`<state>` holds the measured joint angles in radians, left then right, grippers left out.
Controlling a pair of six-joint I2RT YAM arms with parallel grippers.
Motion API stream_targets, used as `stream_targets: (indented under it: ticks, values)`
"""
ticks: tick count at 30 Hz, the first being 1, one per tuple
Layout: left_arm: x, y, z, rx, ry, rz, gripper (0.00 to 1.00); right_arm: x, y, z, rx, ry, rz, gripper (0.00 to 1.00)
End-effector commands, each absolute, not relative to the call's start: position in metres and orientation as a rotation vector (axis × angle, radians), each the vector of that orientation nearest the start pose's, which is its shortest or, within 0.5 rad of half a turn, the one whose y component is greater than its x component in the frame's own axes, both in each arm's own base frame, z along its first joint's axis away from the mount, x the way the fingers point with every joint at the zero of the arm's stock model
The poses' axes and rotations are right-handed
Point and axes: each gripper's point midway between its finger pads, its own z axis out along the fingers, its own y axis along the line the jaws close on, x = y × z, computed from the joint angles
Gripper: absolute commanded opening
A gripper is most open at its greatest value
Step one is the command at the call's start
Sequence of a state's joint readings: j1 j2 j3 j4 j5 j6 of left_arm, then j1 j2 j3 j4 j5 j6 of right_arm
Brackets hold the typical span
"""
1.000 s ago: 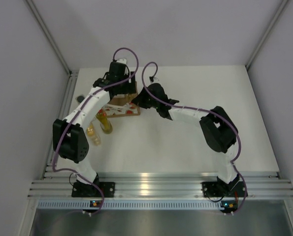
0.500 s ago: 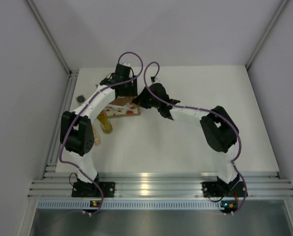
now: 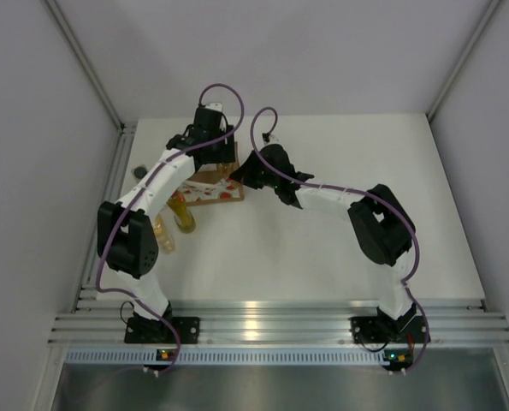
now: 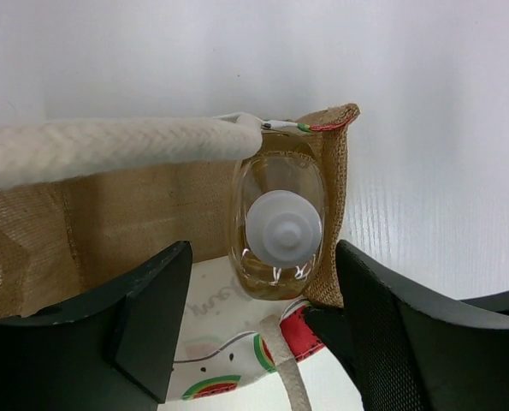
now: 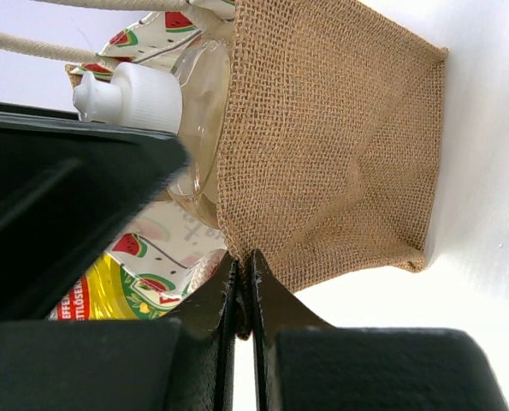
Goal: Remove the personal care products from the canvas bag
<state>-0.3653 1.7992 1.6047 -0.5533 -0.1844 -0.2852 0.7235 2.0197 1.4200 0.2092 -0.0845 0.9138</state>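
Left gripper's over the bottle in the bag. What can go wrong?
The rope handle lies beside the bottle; the open left gripper could snag it.
The bottle sits tight in the canvas bag's corner; a finger may catch burlap.
The right gripper pinches only the bag's edge; it might slip.

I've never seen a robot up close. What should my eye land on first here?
The small canvas bag at the table's far left, where both claws meet. The left claw hangs open around a white-capped bottle inside it, while the right claw is clamped on its burlap edge. A yellow-green bottle and an amber bottle sit out on the table nearby.
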Motion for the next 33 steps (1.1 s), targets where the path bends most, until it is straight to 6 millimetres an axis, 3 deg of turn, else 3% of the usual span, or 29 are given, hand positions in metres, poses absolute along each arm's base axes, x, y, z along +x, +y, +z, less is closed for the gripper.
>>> stream_targets:
  ticks: [1, 19, 33]
  values:
    - [0.462, -0.148, 0.223, -0.019, 2.212, -0.129, 0.72, 0.406, 0.409, 0.122, 0.163, 2.228, 1.048, 0.00]
    - [0.476, -0.158, 0.181, 0.027, 2.305, -0.165, 0.65, 0.404, 0.410, 0.129, 0.148, 2.218, 1.065, 0.00]
    - [0.484, -0.162, 0.148, 0.041, 2.367, -0.146, 0.65, 0.404, 0.412, 0.130, 0.147, 2.217, 1.079, 0.00]
